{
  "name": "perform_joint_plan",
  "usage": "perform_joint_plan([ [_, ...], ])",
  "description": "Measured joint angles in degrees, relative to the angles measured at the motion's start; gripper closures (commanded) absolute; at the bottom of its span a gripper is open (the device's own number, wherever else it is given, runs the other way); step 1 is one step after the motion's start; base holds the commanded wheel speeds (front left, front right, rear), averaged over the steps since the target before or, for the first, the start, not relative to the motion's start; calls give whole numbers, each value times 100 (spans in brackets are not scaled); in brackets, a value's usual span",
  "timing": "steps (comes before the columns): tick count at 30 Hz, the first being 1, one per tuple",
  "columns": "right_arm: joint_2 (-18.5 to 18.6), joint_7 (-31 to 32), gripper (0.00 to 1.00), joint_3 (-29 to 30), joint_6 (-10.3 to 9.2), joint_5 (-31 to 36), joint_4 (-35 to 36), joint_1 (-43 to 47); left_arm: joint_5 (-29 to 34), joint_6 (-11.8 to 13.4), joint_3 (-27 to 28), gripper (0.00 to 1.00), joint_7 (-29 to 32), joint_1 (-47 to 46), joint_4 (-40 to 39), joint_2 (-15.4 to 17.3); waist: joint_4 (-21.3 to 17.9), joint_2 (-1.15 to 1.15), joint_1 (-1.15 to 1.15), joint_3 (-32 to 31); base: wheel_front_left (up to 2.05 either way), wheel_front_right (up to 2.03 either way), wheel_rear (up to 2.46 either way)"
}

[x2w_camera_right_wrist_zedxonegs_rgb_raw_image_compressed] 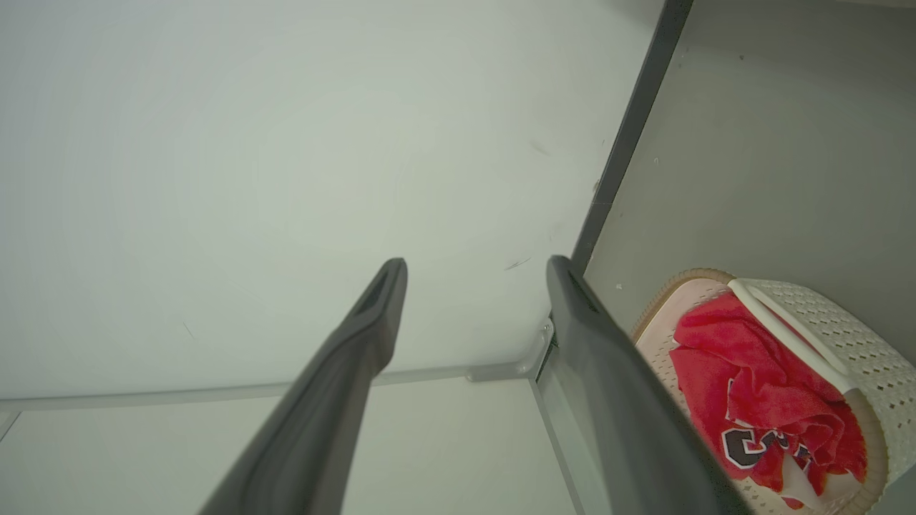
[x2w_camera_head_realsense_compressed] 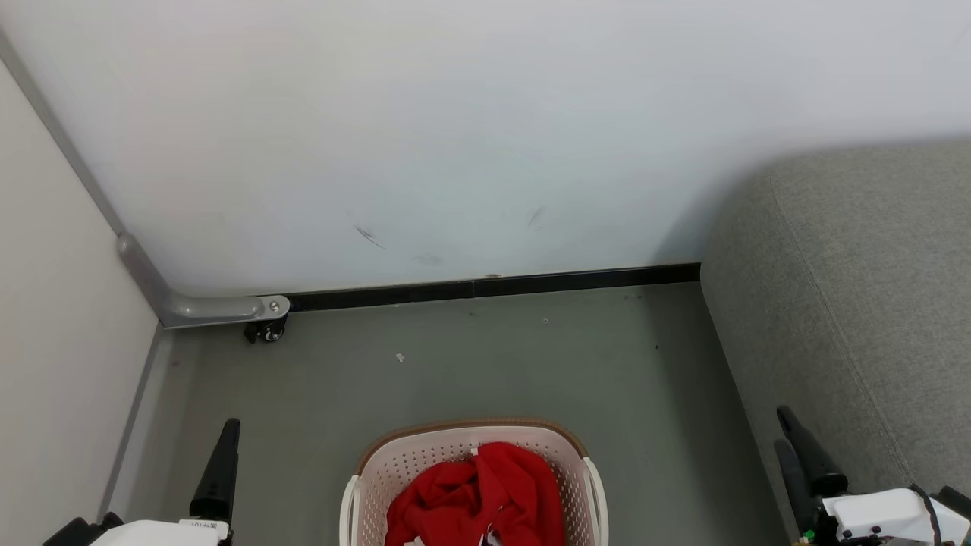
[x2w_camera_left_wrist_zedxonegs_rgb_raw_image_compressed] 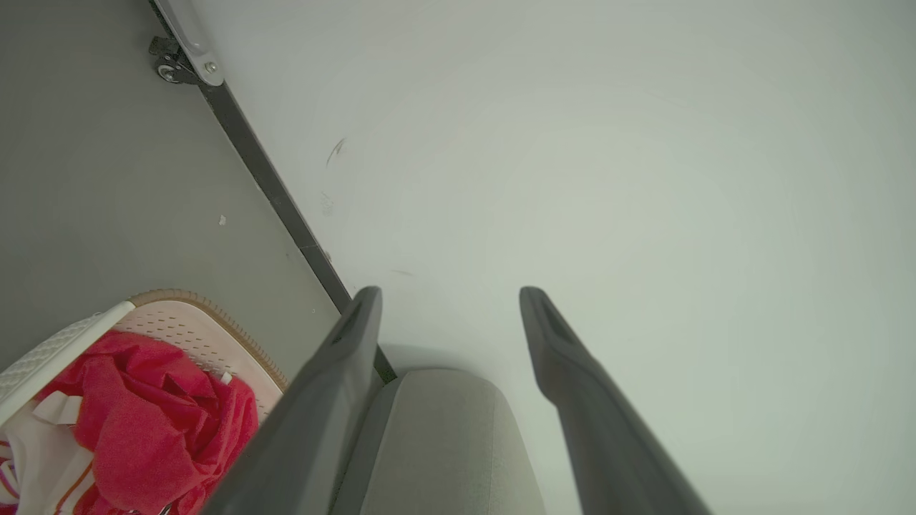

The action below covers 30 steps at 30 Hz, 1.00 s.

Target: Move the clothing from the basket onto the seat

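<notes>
Where the clothing lies: heaped in the basket (x2w_camera_head_realsense_compressed: 470,426), low and centre in the head view, on the grey floor (x2w_camera_head_realsense_compressed: 470,364).
Clothing (x2w_camera_head_realsense_compressed: 474,497): bright red crumpled fabric with white trim; black-and-white lettering faces up in the right wrist view.
Basket: cream perforated plastic with a brown rim and white handles on its left and right sides.
Heading: the heap has no clear long axis, and its highest fold rises towards the basket's far rim; the frame cuts off the basket's near end, so its long axis cannot be told.
Seat (x2w_camera_head_realsense_compressed: 857,303): grey woven upholstery to the robot's right, with a rounded corner close to the wall (x2w_camera_head_realsense_compressed: 455,136); a strip of floor separates it from the basket.
Open room: bare floor runs from the basket's far rim to the black skirting strip (x2w_camera_head_realsense_compressed: 493,287); a caster (x2w_camera_head_realsense_compressed: 265,331) sits at the left corner beside a pale panel (x2w_camera_head_realsense_compressed: 61,303).
Left gripper (x2w_camera_left_wrist_zedxonegs_rgb_raw_image_compressed: 451,293): fingers spread wide, nothing between them.
Right gripper (x2w_camera_right_wrist_zedxonegs_rgb_raw_image_compressed: 477,263): fingers likewise wide apart and empty.
</notes>
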State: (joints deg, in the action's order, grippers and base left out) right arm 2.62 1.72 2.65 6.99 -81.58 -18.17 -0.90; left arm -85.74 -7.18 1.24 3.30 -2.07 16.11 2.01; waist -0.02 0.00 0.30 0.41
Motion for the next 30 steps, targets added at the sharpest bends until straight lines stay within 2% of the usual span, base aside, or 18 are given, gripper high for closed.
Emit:
perform_joint_plan([
  [12, 200, -232, 0, -297, 0, 980, -23, -208, 842, 0, -368, 0, -385, -118, -47, 299, -19, 0, 55, -32, 0, 0, 0],
  [17, 218, -342, 0, -315, 1, 1490, 24, -355, 1318, 0, -539, 0, -493, -138, -51, 432, -31, 0, 68, -53, 0, 0, 0],
  [24, 264, -482, 0, -382, 1, 2193, 82, -421, 1959, -1, -658, 0, -645, -254, -68, 524, -39, 0, 68, -68, 0, 0, 0],
  [30, 265, -595, 0, -401, 2, 2817, 193, -439, 2582, -1, -590, 0, -754, -345, -172, 535, -38, 0, 42, -50, 0, 0, 0],
])
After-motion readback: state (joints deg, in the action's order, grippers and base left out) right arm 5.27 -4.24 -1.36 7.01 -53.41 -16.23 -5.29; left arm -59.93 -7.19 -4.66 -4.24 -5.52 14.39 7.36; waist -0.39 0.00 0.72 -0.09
